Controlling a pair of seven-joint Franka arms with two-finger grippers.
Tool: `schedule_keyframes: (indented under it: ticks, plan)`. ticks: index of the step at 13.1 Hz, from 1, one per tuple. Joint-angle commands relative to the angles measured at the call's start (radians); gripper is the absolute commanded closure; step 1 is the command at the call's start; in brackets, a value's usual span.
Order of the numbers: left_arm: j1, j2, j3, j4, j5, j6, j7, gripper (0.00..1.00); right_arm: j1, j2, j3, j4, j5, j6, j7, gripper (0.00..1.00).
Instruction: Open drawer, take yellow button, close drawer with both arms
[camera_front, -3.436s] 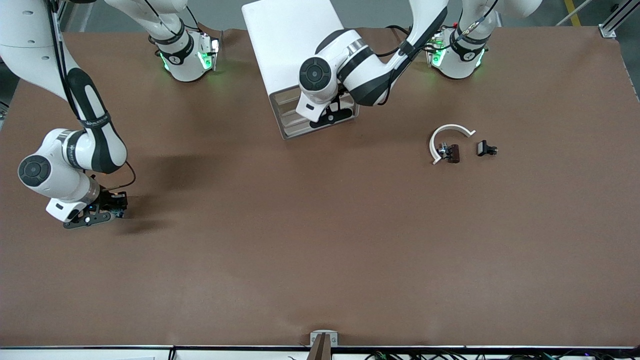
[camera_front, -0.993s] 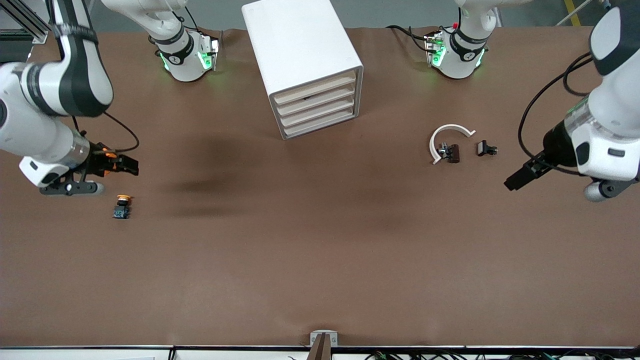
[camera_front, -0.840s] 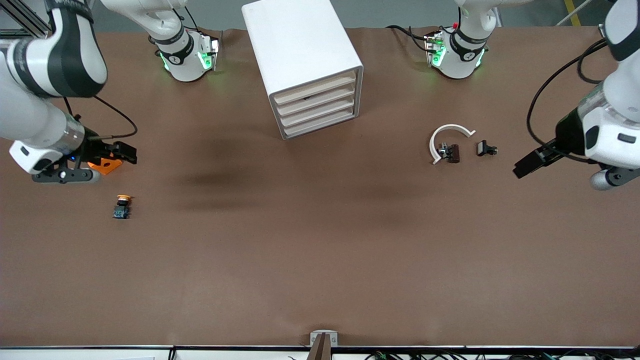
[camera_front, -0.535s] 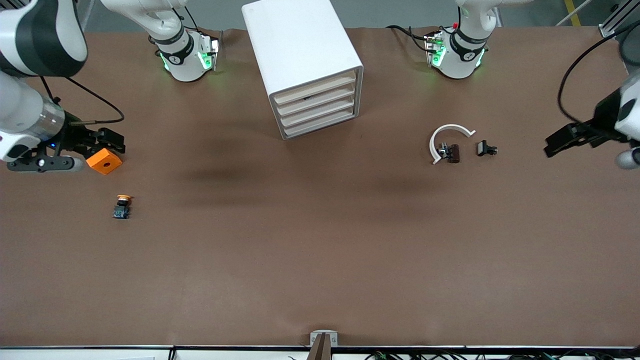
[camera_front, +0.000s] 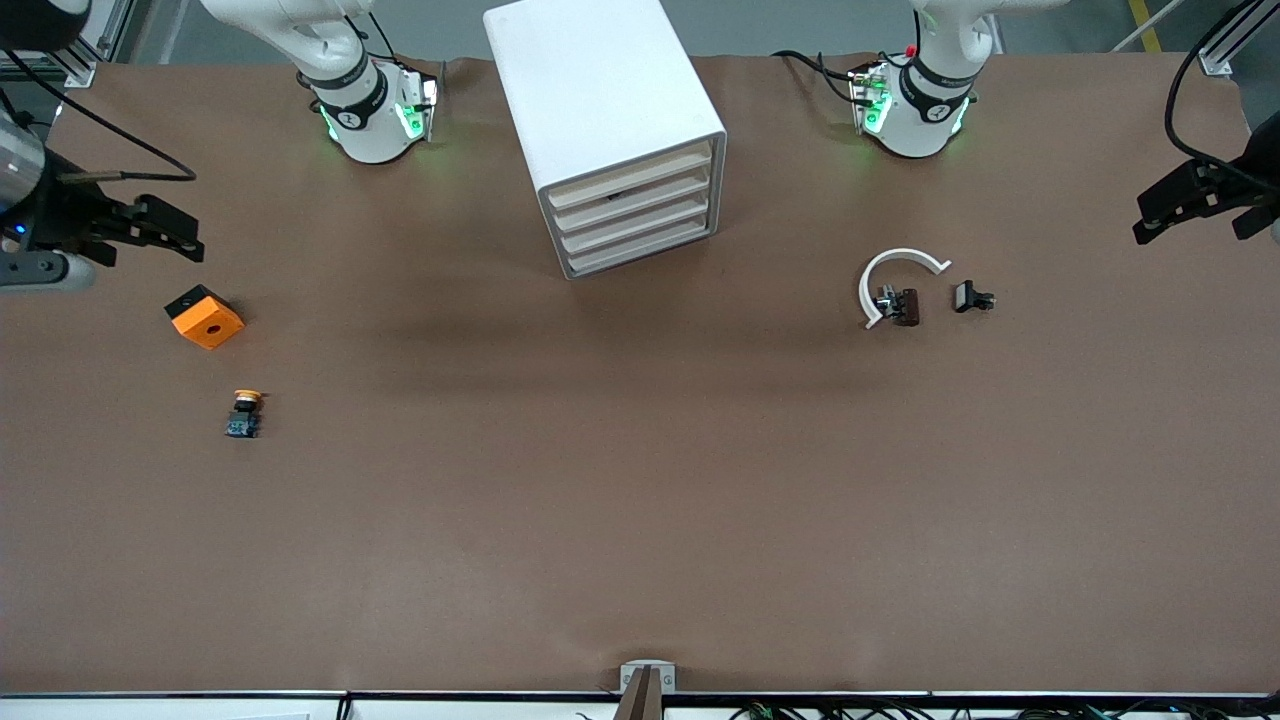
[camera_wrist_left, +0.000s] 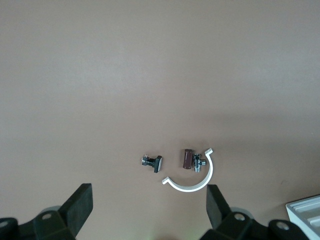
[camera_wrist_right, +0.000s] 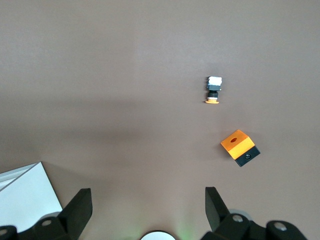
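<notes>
The button (camera_front: 243, 412), with an orange-red cap and a dark body, lies on the table toward the right arm's end. It also shows in the right wrist view (camera_wrist_right: 214, 90). The white drawer cabinet (camera_front: 610, 130) stands between the arm bases with all its drawers shut. My right gripper (camera_front: 185, 235) is open and empty, up over the table edge at its own end, apart from the button. My left gripper (camera_front: 1150, 215) is open and empty, up over the table's left-arm end. Both grippers' open fingers show in their wrist views: the left (camera_wrist_left: 148, 210) and the right (camera_wrist_right: 147, 207).
An orange square block (camera_front: 205, 317) with a centre hole lies beside the button, farther from the front camera. A white half-ring (camera_front: 895, 275), a brown part (camera_front: 905, 306) and a black clip (camera_front: 972, 297) lie toward the left arm's end.
The drawer that stood open is shut. The right gripper has let go of the button and both arms have risen and drawn back to their table ends, uncovering the orange block.
</notes>
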Motion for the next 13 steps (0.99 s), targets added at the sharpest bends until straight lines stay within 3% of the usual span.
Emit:
schedule_keyframes:
  ticks: [1,11,13]
  plan:
    - [-0.008,-0.029,0.018,-0.028,-0.028,-0.038,0.033,0.0,-0.022,0.014,-0.015,0.059,0.003,-0.029,0.001,0.0]
    - [-0.03,-0.045,-0.009,-0.059,-0.041,-0.037,0.033,0.0,-0.051,0.017,-0.01,0.062,0.006,-0.023,0.009,0.0]
    - [-0.025,-0.049,-0.038,-0.088,-0.041,-0.016,0.027,0.0,-0.12,0.019,0.054,0.062,0.011,-0.02,0.002,0.0]
